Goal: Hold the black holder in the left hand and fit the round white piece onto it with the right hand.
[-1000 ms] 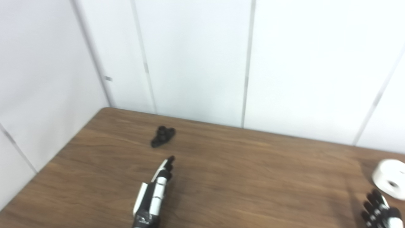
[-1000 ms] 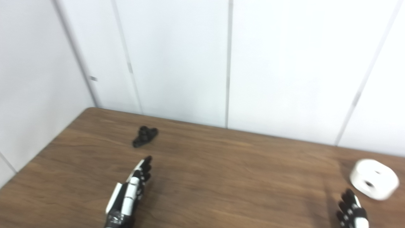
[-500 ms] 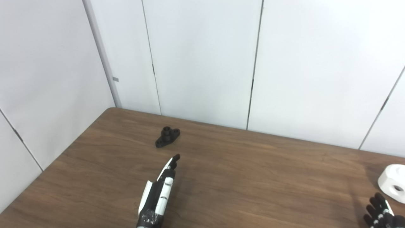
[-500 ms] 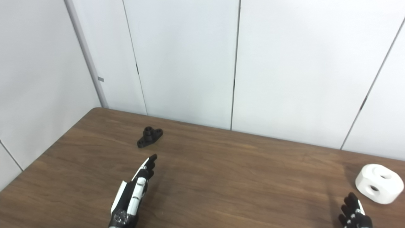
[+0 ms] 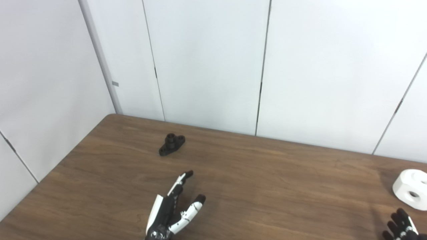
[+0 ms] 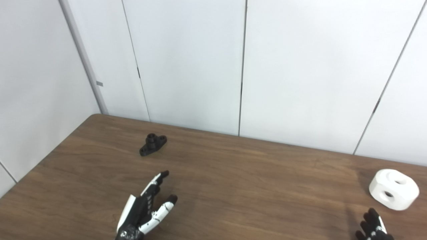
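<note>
The left hand point(image 5: 173, 213) spreads its fingers point(image 5: 182, 178) empty toward the small black plastic holder point(image 5: 171, 144), lying apart on the brown wooden bench point(image 5: 267, 173), presumably readying a grasp. The right hand point(image 6: 372, 228) waits near the round white piece point(image 6: 393, 189); its grip cannot be told.

Lab-like test cell: bare wooden table point(image 5: 267, 173) enclosed by plain white panels point(image 5: 206, 63).

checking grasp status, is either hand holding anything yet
Nothing is held. The left hand is open; the black holder and white piece lie untouched.
</note>
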`<state>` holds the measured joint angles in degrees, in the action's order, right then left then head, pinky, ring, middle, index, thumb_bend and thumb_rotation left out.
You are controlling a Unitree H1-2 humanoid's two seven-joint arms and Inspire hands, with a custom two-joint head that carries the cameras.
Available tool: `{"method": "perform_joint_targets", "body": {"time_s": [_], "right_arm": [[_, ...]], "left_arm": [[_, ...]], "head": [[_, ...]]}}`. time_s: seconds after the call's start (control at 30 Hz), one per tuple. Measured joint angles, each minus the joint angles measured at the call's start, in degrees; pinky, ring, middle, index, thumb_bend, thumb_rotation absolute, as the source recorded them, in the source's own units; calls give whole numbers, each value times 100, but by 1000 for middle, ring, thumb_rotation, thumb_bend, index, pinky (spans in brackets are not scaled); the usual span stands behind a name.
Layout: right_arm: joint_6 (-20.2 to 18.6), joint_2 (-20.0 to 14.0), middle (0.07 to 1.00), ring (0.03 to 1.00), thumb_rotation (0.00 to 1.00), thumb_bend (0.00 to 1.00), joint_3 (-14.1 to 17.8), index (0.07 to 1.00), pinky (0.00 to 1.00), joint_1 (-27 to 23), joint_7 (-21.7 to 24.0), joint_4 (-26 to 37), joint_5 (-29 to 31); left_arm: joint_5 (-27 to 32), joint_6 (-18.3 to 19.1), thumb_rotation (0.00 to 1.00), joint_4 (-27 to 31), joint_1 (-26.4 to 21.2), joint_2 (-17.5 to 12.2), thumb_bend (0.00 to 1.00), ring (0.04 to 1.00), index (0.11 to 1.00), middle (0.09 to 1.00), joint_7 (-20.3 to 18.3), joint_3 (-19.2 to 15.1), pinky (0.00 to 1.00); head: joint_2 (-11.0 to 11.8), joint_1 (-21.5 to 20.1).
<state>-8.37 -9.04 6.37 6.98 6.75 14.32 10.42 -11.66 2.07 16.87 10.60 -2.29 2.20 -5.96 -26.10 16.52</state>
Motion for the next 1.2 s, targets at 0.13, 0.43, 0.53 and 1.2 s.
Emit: {"method": "perform_joint_targets", "body": {"time_s": [0.13,0.43,0.53,1.2], "right_arm": [[2,-7,1000,1000,1000,729,1,1000,1000,13,-1,-1,5],[125,-7,1000,1000,1000,712,-18,1000,1000,17,-1,-69,-11],[148,-4,1000,1000,1000,716,-34,1000,1000,13,-5,-74,-21],[20,45,1000,1000,1000,704,-102,1000,1000,21,-102,36,-103]], "left_arm": [[-401,497,348,191,-222,-276,821,1000,902,986,24,-177,1000],[-950,1018,342,-128,-1068,-997,880,1000,834,974,91,-391,1000],[-1145,1062,319,-400,-1308,-1130,883,1000,817,970,197,-399,1000],[-2747,1398,318,-2319,-2438,-1855,891,997,781,935,785,146,1000]], "head": [[0,-18],[0,-62],[9,-79],[-70,-167]]}}
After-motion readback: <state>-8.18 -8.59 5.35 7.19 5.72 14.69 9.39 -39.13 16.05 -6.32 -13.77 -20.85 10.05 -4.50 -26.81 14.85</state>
